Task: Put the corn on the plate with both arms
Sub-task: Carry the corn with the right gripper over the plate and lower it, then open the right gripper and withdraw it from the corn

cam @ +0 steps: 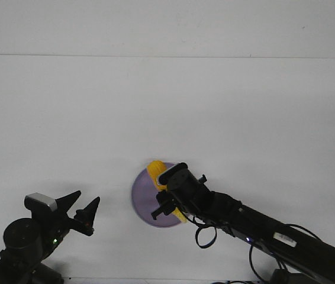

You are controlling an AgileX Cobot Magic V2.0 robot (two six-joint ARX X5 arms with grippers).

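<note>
Presently, the round, shallow lavender-purple plate (141,192) rests on the plain white desk (167,112), near its front edge and slightly left of centre in the front view. The yellow, tapered corn cob (155,172) lies over the plate, its blunt end at the plate's far rim and its length running toward the near right; a second yellow patch shows at the plate's near edge, below the arm.

The black right arm (262,228) reaches in from the lower right corner, with loose black cables hanging along it. The right tool (170,192) sits directly over the middle of the corn and covers it. The fingers appear to be closed around the cob, though the tool body hides the contact itself.

The black left arm (22,242), carrying a small silver-grey block (41,202) on top, stands at the lower left, well apart from the plate. The left tool (84,205) holds nothing; its two pointed fingers are spread wide, tips directed toward the plate.
</note>
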